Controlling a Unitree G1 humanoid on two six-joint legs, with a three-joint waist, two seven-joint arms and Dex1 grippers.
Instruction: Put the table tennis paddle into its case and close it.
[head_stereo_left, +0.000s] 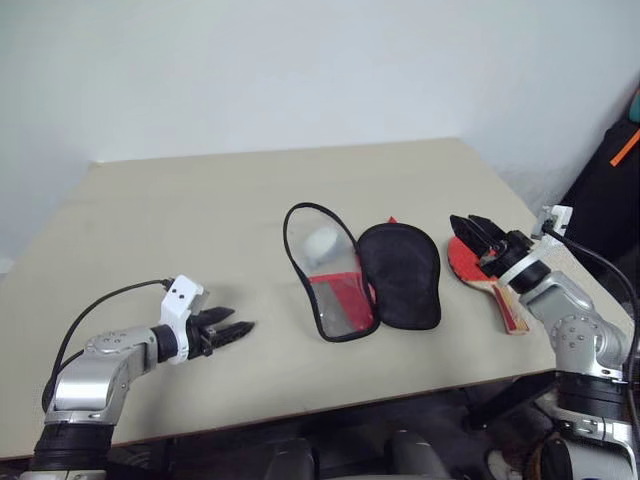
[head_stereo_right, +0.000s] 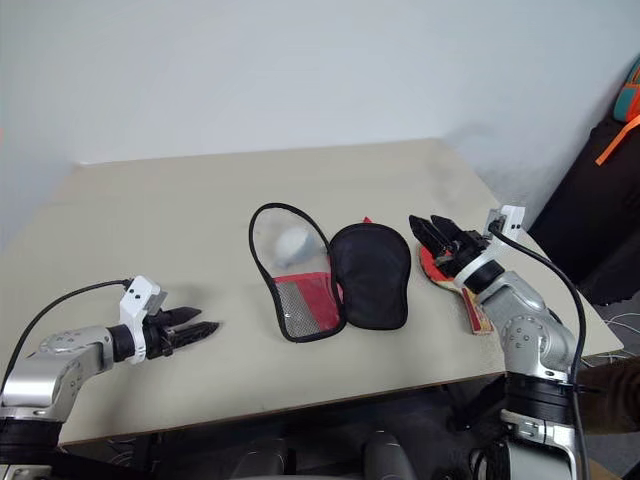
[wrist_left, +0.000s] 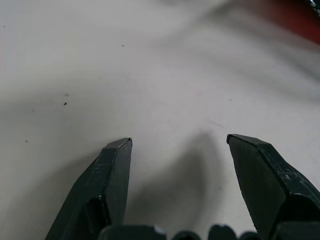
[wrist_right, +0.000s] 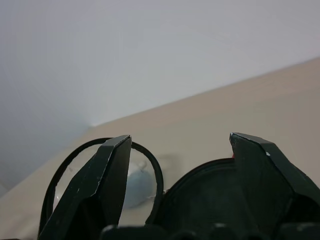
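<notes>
On the smooth beige table (head_stereo_left: 200, 220) the soft case (head_stereo_left: 360, 275) lies unzipped and spread open, one black fabric half beside a half with red lining, mesh and black piping. The paddle (head_stereo_left: 470, 265), red rubber face and wooden handle, lies just right of it under the right gripper (head_stereo_left: 470, 230), whose fingers are spread, holding nothing. The left gripper (head_stereo_left: 235, 330) hovers apart, equally open and empty.

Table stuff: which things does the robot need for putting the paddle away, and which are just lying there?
Needed for the job:
- table tennis paddle, at the table's right, under the open right gripper
- case, lying open mid-table
- open left gripper, empty

Just lying there:
- small whitish lump, inside the case's open loop
</notes>
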